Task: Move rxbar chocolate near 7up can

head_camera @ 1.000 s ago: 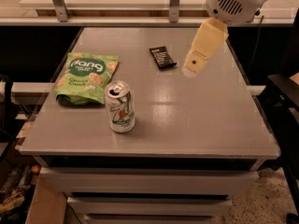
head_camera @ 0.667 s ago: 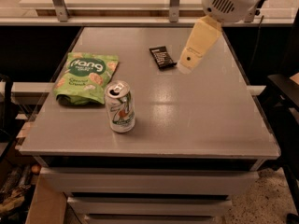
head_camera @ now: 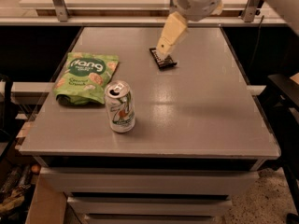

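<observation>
The rxbar chocolate [head_camera: 164, 60] is a small flat black wrapper lying on the grey table toward the far middle. The 7up can [head_camera: 120, 107] stands upright, silver-white with green and red markings, near the front left of the table. My gripper [head_camera: 164, 51] hangs from the top of the view, its cream-coloured finger pointing down and to the left, with its tip over the bar's far end. The finger hides part of the bar.
A green chip bag [head_camera: 84, 77] lies flat to the left of the can. The grey table top [head_camera: 201, 111] ends in a front edge above drawers. A railing runs along the back. A dark object stands at the right edge.
My gripper has moved left and down, from beside the bar's right to over its far end. The bar, can and bag have not moved.
</observation>
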`<state>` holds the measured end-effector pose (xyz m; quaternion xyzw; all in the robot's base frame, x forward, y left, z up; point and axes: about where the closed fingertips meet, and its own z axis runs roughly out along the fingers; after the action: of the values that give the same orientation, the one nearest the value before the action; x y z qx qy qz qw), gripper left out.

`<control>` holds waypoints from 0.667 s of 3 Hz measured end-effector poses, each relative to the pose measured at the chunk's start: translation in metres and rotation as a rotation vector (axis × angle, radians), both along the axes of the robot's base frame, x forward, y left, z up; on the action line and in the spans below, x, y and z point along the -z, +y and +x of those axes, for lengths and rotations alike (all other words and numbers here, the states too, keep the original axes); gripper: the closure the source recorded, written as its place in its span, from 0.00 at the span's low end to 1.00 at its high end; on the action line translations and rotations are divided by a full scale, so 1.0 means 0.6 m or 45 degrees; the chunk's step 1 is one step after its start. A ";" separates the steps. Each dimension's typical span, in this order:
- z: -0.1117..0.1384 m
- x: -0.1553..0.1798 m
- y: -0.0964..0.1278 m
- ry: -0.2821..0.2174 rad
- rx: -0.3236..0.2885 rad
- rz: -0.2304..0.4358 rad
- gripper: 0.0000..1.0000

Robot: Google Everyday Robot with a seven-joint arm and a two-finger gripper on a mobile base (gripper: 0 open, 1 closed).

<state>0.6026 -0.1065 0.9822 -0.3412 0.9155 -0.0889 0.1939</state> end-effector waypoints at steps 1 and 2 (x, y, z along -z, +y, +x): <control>0.054 0.037 0.026 0.041 0.193 0.038 0.00; 0.091 0.088 0.067 0.065 0.359 0.136 0.00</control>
<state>0.6575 -0.0661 0.9292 -0.2008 0.9623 -0.0578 0.1740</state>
